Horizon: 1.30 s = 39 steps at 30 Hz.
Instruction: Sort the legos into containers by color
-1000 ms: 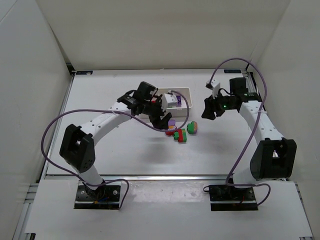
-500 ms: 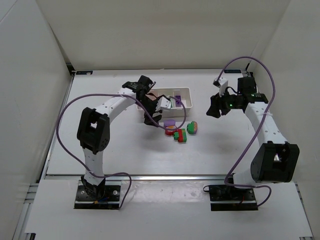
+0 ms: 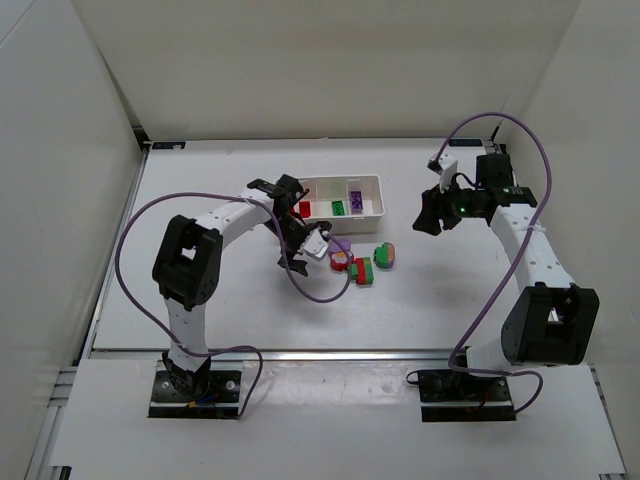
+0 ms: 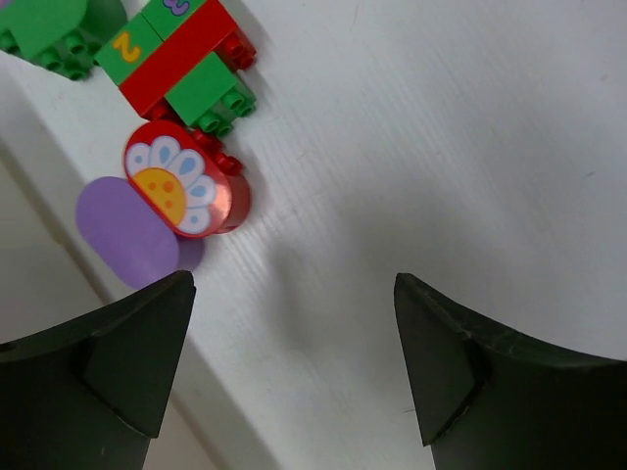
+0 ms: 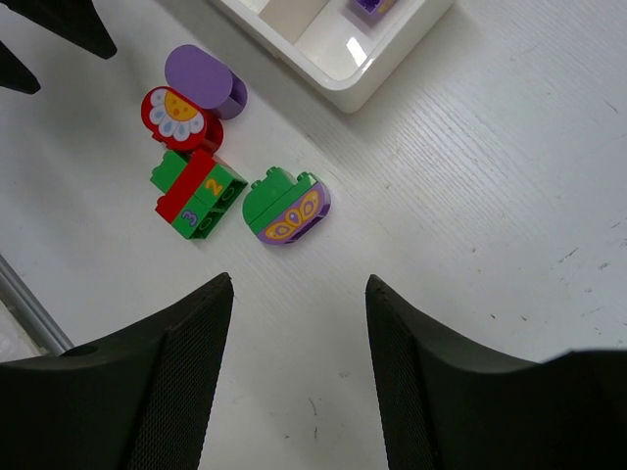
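While three bricks already lie in the tray [image 3: 379, 196], a red one [image 3: 305, 209] in its left compartment, a green one [image 3: 340, 207] in the middle and a purple one [image 3: 356, 196] on the right, four more legos sit on the table [image 3: 220, 290] just in front of it.

In front of the tray's left end hangs the left gripper [image 4: 294, 333]. Its fingers are spread wide with nothing between them, over bare table beside the loose group. Nearest the tray's front wall lies a purple rounded brick [image 4: 127, 230], touching a red flower brick [image 4: 186, 191]. Just beyond is a green-and-red stack [image 4: 181, 59], and in front of the tray's right end a green-and-purple rounded pair [image 5: 287, 208]. Well to the right of the tray, the right gripper [image 3: 425, 215] hovers with its fingers partly apart and empty.

These bricks look light, rigid and glossy, so curved faces would likely slip. Flat opposite sides seem the safer hold. The red flower brick is the easiest single pick. The two-colour pieces probably need both grippers, one on each colour, to pull them apart first.
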Each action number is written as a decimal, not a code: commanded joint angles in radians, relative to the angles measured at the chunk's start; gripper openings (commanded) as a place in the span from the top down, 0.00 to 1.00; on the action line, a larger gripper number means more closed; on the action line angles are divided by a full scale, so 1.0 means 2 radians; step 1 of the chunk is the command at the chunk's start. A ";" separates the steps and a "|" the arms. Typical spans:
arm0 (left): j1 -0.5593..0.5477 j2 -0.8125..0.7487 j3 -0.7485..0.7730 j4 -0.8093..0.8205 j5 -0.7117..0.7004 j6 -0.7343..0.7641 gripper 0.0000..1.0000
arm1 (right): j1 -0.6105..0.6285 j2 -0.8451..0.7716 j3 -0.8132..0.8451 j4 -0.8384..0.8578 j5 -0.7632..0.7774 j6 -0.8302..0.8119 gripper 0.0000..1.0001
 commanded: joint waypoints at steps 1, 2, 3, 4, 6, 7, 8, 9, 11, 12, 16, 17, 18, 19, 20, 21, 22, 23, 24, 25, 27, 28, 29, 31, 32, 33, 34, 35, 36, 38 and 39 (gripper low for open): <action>0.001 -0.029 0.001 0.027 0.017 0.086 0.06 | -0.003 -0.007 -0.005 0.017 -0.009 0.003 0.39; 0.001 -0.026 0.007 0.027 0.017 0.104 0.06 | -0.003 -0.007 -0.005 0.017 -0.009 0.004 0.39; 0.001 -0.020 0.011 0.027 0.018 0.117 0.06 | -0.003 -0.007 -0.006 0.018 -0.009 0.005 0.39; 0.001 -0.016 0.016 0.027 0.019 0.128 0.06 | -0.003 -0.007 -0.007 0.020 -0.009 0.006 0.39; 0.000 -0.008 0.021 0.027 0.022 0.156 0.06 | -0.003 -0.008 -0.009 0.021 -0.010 0.006 0.39; -0.003 -0.005 0.021 0.026 0.022 0.164 0.06 | -0.003 -0.008 -0.009 0.021 -0.009 0.006 0.39; -0.003 -0.002 0.026 0.027 0.020 0.181 0.06 | -0.003 -0.009 -0.010 0.022 -0.009 0.006 0.39; -0.006 0.005 0.030 0.027 0.022 0.187 0.06 | -0.003 -0.010 -0.011 0.023 -0.009 0.006 0.39; -0.009 0.014 0.042 0.027 0.022 0.204 0.06 | -0.002 -0.011 -0.013 0.024 -0.009 0.008 0.39; -0.012 0.018 0.048 0.027 0.022 0.207 0.06 | -0.015 -0.011 -0.015 0.024 -0.009 0.009 0.39; -0.016 0.063 0.101 -0.020 0.022 0.249 0.06 | -0.019 -0.013 -0.017 0.025 -0.013 0.011 0.39; -0.017 0.073 0.131 -0.034 0.022 0.255 0.06 | -0.019 -0.014 -0.018 0.026 -0.014 0.011 0.39; -0.019 0.081 0.145 -0.058 0.018 0.260 0.05 | -0.021 -0.014 -0.018 0.024 -0.015 0.011 0.39; -0.019 0.098 0.158 -0.069 0.017 0.270 0.05 | -0.023 -0.014 -0.018 0.024 -0.015 0.011 0.39; -0.019 0.105 0.168 -0.078 0.015 0.276 0.05 | -0.023 -0.014 -0.017 0.025 -0.015 0.011 0.39; -0.019 0.111 0.185 -0.092 0.011 0.290 0.05 | -0.025 -0.014 -0.019 0.026 -0.015 0.012 0.39; -0.019 0.123 0.192 -0.106 0.009 0.295 0.05 | -0.028 -0.014 -0.019 0.024 -0.016 0.012 0.39; -0.021 0.128 0.199 -0.113 0.008 0.300 0.05 | -0.029 -0.015 -0.019 0.024 -0.017 0.012 0.39; -0.022 0.134 0.215 -0.123 0.003 0.306 0.05 | -0.030 -0.017 -0.019 0.024 -0.017 0.012 0.39; -0.023 0.140 0.224 -0.132 0.002 0.319 0.05 | -0.032 -0.017 -0.019 0.024 -0.017 0.012 0.39; -0.025 0.154 0.240 -0.154 -0.001 0.338 0.05 | -0.038 -0.018 -0.019 0.023 -0.018 0.012 0.39; -0.026 0.159 0.242 -0.162 -0.003 0.342 0.05 | -0.042 -0.018 -0.019 0.023 -0.019 0.012 0.39; -0.028 0.164 0.245 -0.165 -0.003 0.348 0.04 | -0.044 -0.018 -0.019 0.021 -0.021 0.012 0.39; -0.029 0.170 0.258 -0.172 -0.004 0.351 0.04 | -0.049 -0.020 -0.021 0.021 -0.022 0.014 0.38; -0.031 0.178 0.263 -0.175 -0.004 0.352 0.04 | -0.053 -0.021 -0.022 0.022 -0.023 0.014 0.38; -0.032 0.183 0.274 -0.177 -0.004 0.353 0.04 | -0.055 -0.023 -0.024 0.021 -0.024 0.015 0.38; -0.034 0.186 0.279 -0.181 -0.004 0.355 0.04 | -0.056 -0.024 -0.025 0.020 -0.024 0.015 0.38; -0.035 0.193 0.283 -0.183 -0.005 0.356 0.03 | -0.061 -0.025 -0.026 0.020 -0.026 0.015 0.38; -0.035 0.196 0.292 -0.181 -0.004 0.356 0.03 | -0.062 -0.027 -0.029 0.020 -0.027 0.015 0.38; -0.038 0.206 0.300 -0.181 -0.006 0.358 0.03 | -0.067 -0.030 -0.031 0.017 -0.029 0.017 0.38; -0.039 0.209 0.303 -0.181 -0.004 0.359 0.03 | -0.069 -0.031 -0.032 0.017 -0.030 0.017 0.38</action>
